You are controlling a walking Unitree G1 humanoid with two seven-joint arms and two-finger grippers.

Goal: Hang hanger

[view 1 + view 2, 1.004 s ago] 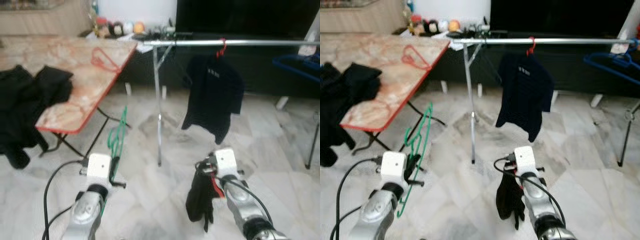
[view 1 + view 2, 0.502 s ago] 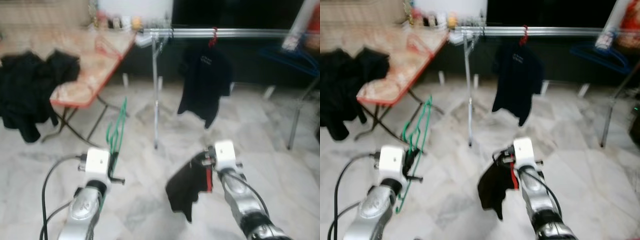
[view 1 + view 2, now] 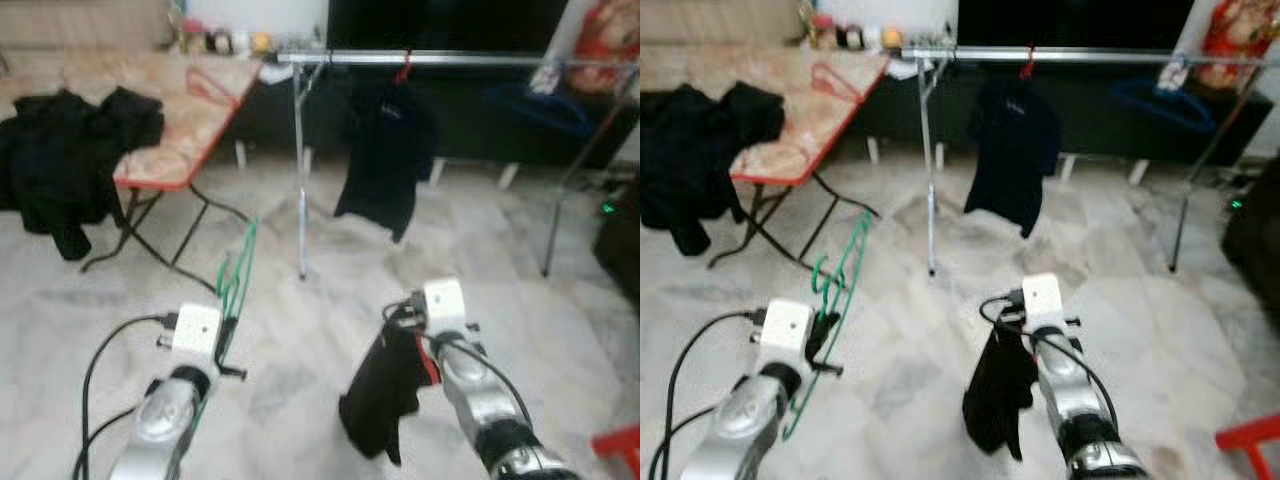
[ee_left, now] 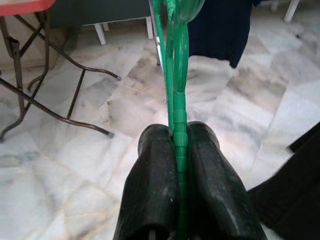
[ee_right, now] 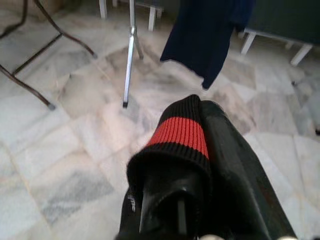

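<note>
Hanger (image 3: 236, 290) first: it is green and thin, and the left end effector (image 4: 177, 150) has its two black fingers pressed tight on it, low down in front of the robot. The hanger sticks up from the fingers, over the marble floor (image 3: 300, 350).

The right end effector (image 5: 192, 145) is pinched on a black shirt (image 3: 385, 400) with a red stripe at the collar. The shirt hangs down limp from the fingers.

The rail (image 3: 450, 60) is a long silver bar across the back of the room, well apart from both arms. One dark shirt (image 3: 385, 160) already hangs there on a red hanger (image 3: 403, 66). To the left is a tabletop (image 3: 190, 110) with a red edge. It carries a pile of black clothes (image 3: 70, 140) and another red hanger (image 3: 205, 85).

The robot looks to be at the carrying step, backing away from the rail with the hanger and the shirt. Nothing is hung yet. Next, I think the shirt must go onto the green hanger, and the robot must get closer and lift the hook up over a bare part of the bar, beside the shirt that is there.
</note>
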